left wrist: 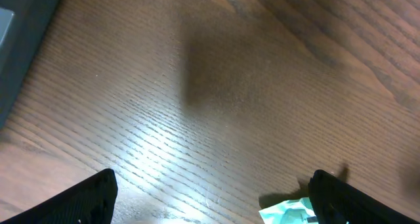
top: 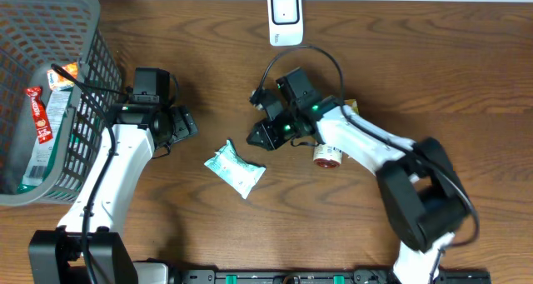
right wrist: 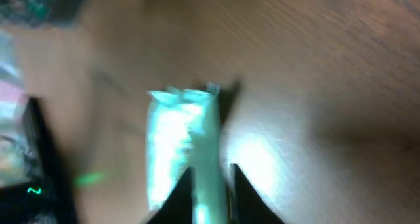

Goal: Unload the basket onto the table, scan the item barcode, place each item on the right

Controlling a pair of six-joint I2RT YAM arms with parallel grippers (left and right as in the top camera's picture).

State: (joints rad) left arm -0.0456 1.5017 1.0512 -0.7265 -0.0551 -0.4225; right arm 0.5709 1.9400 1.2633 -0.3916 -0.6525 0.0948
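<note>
Wood-grain table (top: 208, 67), crinkled pale-green packet (top: 236, 169)

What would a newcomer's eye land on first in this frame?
The teal-and-white packet lying mid-table, close by the right gripper, draws the eye first. Next come the grey mesh basket of groceries at the far left and the white scanner at the top centre. The left gripper stands wide open.

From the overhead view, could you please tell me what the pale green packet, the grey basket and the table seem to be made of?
Packet: likely thin plastic film, crinkled with sealed edges. Basket: probably moulded plastic, matte grey lattice. Table: wood or laminate, grain with sheen.
</note>
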